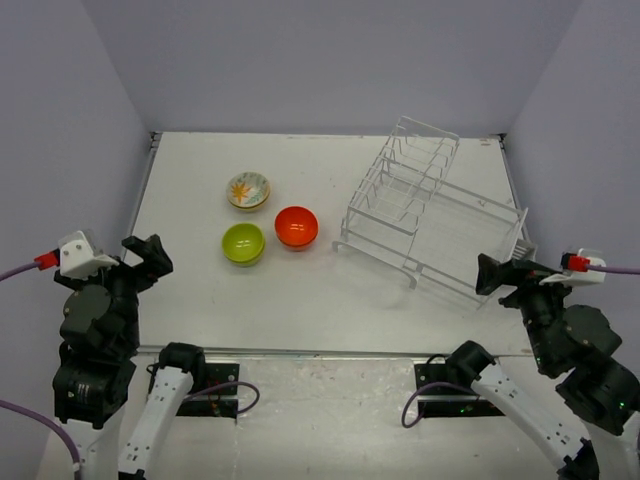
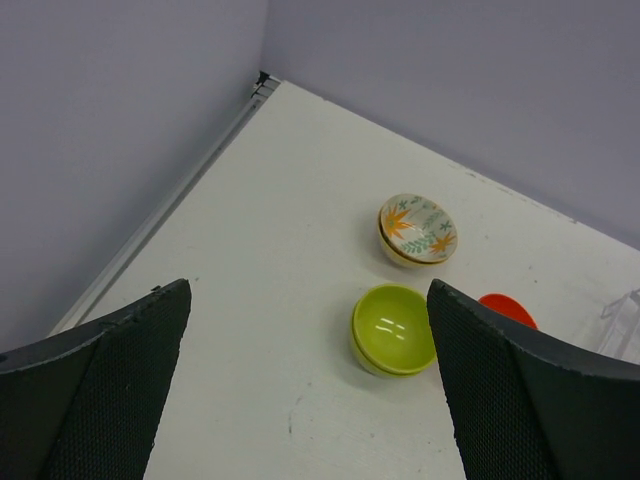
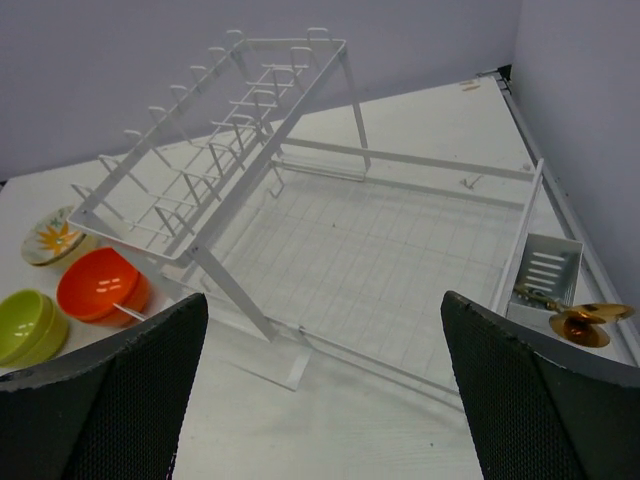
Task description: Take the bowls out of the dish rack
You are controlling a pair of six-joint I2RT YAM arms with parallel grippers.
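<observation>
From above: finds the rack (image 1: pixel 430 210) set at a slant toward the far right corner of the desk (image 1: pixel 300 310), and three bowls out on the bare desk left of centre. Puts the patterned bowl (image 1: pixel 249 190) farthest back, the green bowl (image 1: pixel 243 243) just in front of it, and the orange bowl (image 1: pixel 296 227) beside both on the right. Shows the left gripper (image 1: pixel 150 255) by the left edge, well apart from the bowls, and the right gripper (image 1: pixel 497 272) by the right edge, close beside the rack's near end. From the left wrist: looks between fingers (image 2: pixel 100 400) spread wide, holding nothing, at the green bowl ahead, with the patterned bowl beyond. From the right wrist: looks between fingers (image 3: pixel 100 400) likewise spread and holding nothing at the rack ahead, bowls off to its left.
</observation>
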